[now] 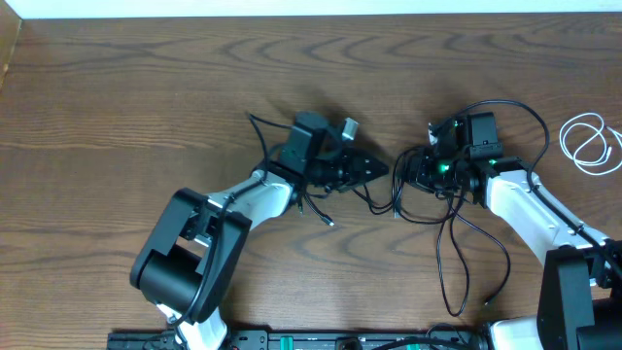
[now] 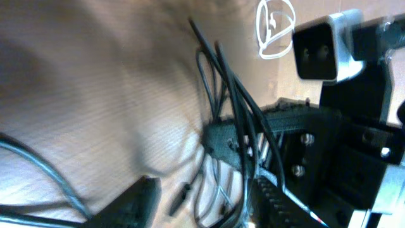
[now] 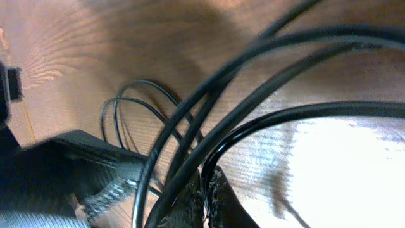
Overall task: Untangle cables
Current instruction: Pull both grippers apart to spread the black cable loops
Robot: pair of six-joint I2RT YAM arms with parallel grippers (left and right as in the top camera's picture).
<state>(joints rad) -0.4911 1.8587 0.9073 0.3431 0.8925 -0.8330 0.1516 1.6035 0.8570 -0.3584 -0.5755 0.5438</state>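
Left gripper (image 1: 377, 172) sits just left of right gripper (image 1: 408, 175), nearly tip to tip. Its fingers are apart in the wrist view, with black cable (image 1: 439, 261) strands between them. Cable is bunched at right gripper, tail trailing below it on table (image 1: 146, 87). Right gripper is pinched narrow on a black strand. White cable (image 1: 590, 143) is coiled well right of right gripper.

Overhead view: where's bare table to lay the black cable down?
Bare: the far strip of the table beyond both arms, and the patch left of the left arm. Crowded: between left gripper and right gripper, where the black cable loops, and near right where it trails. The white cable fills the right edge.
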